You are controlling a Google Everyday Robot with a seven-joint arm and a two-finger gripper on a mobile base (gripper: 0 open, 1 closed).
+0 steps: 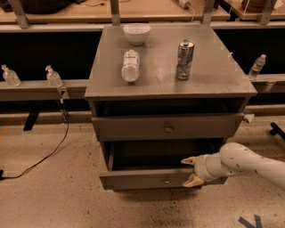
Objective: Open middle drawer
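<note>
Middle drawer (pixel 156 179) stands pulled out, its front's upper edge between the spread-fingered gripper (pixel 190 170).

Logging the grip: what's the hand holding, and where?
The hand straddles the top front edge of the middle drawer, right of its knob; a clamp can't be confirmed.

You're looking at a lab or workshop: a speckled hard floor (pixel 53 200), a long wooden bench (pixel 67 11) on metal legs behind a grey cabinet (pixel 213 75), and a black cable (pixel 49 153) trailing across the floor. The gripper (pixel 190 170) sits at the cabinet's pulled-out drawer front.
</note>
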